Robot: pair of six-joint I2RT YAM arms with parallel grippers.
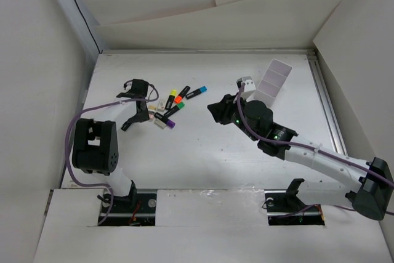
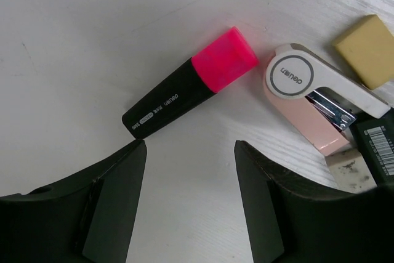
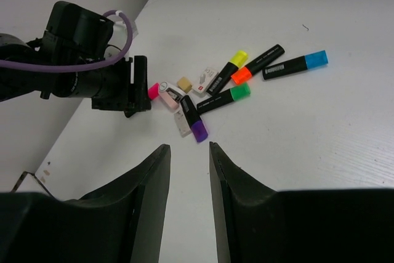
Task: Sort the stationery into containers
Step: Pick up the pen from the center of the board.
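Pink-capped highlighter point(image 2: 188, 84) lies just ahead of the left gripper point(image 2: 189, 149), jaws spread empty.

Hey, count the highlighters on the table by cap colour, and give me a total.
pink-capped black highlighter: 1
yellow-capped black highlighter: 1
orange-capped black highlighter: 1
blue-capped black highlighter: 1
green-capped black highlighter: 1
purple-capped black highlighter: 1
Total: 6 highlighters
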